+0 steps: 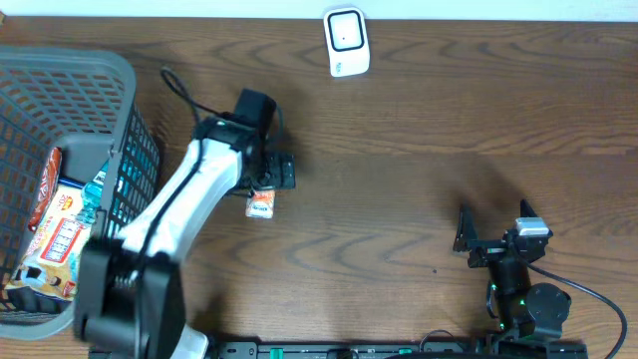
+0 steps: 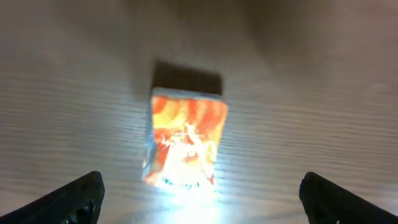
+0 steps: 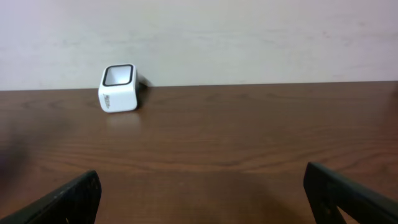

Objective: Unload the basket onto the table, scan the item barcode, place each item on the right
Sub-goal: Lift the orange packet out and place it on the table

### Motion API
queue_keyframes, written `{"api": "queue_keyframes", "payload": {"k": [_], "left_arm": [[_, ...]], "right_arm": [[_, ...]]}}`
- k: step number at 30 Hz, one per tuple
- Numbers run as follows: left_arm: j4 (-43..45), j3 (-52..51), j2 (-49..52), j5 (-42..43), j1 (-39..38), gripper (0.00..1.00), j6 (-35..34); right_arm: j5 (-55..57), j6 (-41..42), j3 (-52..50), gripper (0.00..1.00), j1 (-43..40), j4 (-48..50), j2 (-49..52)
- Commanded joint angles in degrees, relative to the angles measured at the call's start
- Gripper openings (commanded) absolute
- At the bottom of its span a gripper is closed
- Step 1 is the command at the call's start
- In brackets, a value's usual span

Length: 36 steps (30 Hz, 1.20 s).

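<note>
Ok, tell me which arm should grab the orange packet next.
Left: the left gripper hangs open directly over the orange packet; the right gripper sits open, well away to the side.

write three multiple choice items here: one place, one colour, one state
1. Where is the orange packet?
A) in a drawer
B) on the table under the left gripper
C) on a shelf

2. What colour is the scanner?
A) white
B) red
C) green

3. The left gripper is:
A) shut on the packet
B) open, holding nothing
C) out of view

Answers: 1 B, it lies on bare wood; 2 A, white casing; 3 B, jaws wide, packet lying free.
</note>
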Motion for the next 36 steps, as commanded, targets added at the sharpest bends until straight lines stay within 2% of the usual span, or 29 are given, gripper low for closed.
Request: {"api": "queue_keyframes", "payload": {"k": [1, 11, 17, 22, 27, 36], "left_arm": [[-1.20, 3.48, -7.65, -4.74, -0.11, 1.00, 1.62], [-1.73, 11.04, -29.94, -14.38, 0.00, 1.00, 4.81], [-1.75, 16.81, -37.94, -21.81, 0.63, 1.00, 6.93], [-1.77, 19.63, -41.18, -28.87, 3.50, 1.00, 6.91], [-2.54, 19.71, -41.72, -30.73, 7.04, 1.00, 6.88], [-6.10, 19.69, -40.96, -33.92, 17.79, 1.00, 3.65]], "right_arm": [[0.22, 0.57, -0.20, 0.99, 0.28, -0.07, -0.46], [0.22, 0.57, -0.20, 0.99, 0.28, -0.07, -0.46], [0.22, 0.57, -0.20, 0.99, 0.28, -0.07, -0.46], [0.22, 0.57, -0.20, 0.99, 0.28, -0.07, -0.46], [0.22, 0.57, -0.20, 0.99, 0.28, -0.07, -0.46], [0.22, 0.57, -0.20, 0.99, 0.28, -0.07, -0.46]]}}
